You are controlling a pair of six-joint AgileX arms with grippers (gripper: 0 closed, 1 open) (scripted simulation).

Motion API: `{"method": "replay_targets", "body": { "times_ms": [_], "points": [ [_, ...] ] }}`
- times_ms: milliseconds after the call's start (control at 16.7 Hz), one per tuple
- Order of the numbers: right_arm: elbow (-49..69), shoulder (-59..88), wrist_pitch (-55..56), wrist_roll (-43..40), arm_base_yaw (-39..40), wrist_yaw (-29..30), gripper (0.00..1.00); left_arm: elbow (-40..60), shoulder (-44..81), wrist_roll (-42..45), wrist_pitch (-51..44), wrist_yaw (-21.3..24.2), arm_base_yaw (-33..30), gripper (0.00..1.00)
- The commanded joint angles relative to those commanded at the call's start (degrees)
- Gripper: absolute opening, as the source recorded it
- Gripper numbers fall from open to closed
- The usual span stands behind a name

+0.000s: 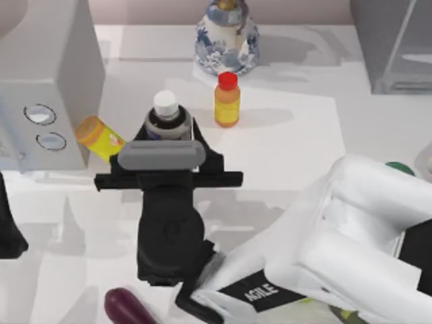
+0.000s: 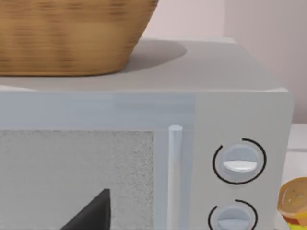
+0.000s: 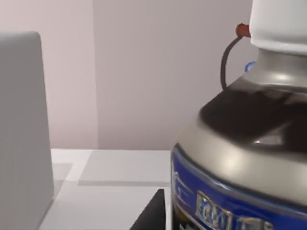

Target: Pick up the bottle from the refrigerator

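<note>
Right gripper [image 1: 167, 138] at the bottle [image 1: 165, 111] mid-table, left of the orange bottle [image 1: 227, 100] — can't tell if fingers grip it. Left arm [image 1: 8, 223] parked at left edge.

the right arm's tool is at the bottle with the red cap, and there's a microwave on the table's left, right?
Not quite: the top view shows the right tool at the bottle with the white cap; the red-capped orange bottle stands apart, to its right. The microwave is indeed on the table's left.
</note>
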Motion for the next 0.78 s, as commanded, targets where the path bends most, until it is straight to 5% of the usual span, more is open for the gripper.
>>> {"method": "replay_targets", "body": {
  "times_ms": [420, 780],
  "points": [
    [0.0, 0.0, 0.0, 0.0, 0.0, 0.0, 0.98, 0.0, 0.0, 0.0, 0.0, 0.0, 0.0, 1.00],
    [0.0, 0.0, 0.0, 0.0, 0.0, 0.0, 1.00, 0.0, 0.0, 0.0, 0.0, 0.0, 0.0, 1.00]
  ]
}}
